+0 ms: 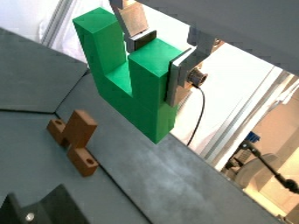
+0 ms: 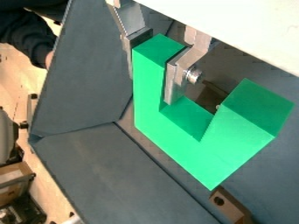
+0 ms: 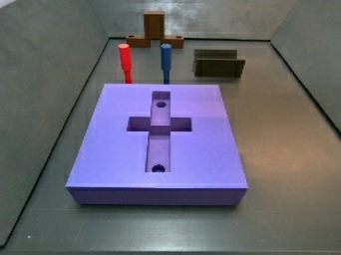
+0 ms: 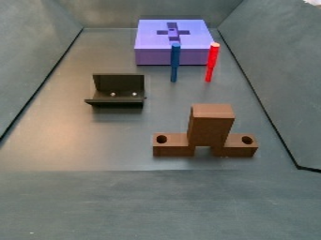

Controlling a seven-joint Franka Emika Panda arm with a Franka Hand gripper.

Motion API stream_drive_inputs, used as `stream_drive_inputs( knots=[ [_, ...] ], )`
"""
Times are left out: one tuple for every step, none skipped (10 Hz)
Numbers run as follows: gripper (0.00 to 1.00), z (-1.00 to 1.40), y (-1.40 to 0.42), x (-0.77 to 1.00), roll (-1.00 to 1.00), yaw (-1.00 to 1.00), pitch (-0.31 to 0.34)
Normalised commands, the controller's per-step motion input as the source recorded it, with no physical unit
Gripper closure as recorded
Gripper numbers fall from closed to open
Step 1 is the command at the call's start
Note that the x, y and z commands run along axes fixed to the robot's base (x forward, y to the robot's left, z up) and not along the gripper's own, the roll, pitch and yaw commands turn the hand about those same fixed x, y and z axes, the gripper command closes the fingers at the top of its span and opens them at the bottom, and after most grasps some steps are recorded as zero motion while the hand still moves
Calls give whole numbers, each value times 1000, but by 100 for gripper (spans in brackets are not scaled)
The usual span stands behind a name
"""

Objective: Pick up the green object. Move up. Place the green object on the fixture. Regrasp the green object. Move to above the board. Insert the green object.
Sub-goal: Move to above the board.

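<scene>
Green object (image 1: 126,77) clamped btwn hand (image 1: 163,54) fingers, one prong gripped, lifted clear above grey floor (image 1: 140,179)

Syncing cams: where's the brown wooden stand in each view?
Wrist view: brown wooden stand on the floor, below the green object held in the gripper.
Wrist view: only a brown corner at the frame edge, likely the stand.
Side view: at the far wall, behind the red peg.
Side view: nearest the camera.
Shared landmark: the stand itself.
</scene>
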Motion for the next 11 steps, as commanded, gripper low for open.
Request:
stream_drive_inputs(
  knots=[
    [100,203,-14,32,2,7,62],
    [100,298,-1400,-1261,-1000,-36,57],
    [100,288,-1400,-1276,-1000,-34,48],
    [100,291,-1391,-1400,-1000,-22,10],
    [100,267,-1365,-1400,-1000,-17,6],
    [100,272,-1364,-1400,-1000,-12,3],
    [100,268,-1364,-1400,-1000,-10,5],
    [100,101,-544,-603,-1000,-8,-5],
    [100,43,-305,-368,-1000,-6,-1],
    [100,24,-134,-172,-1000,-14,15],
    [100,24,-86,-113,-1000,-13,-4]
  ],
)
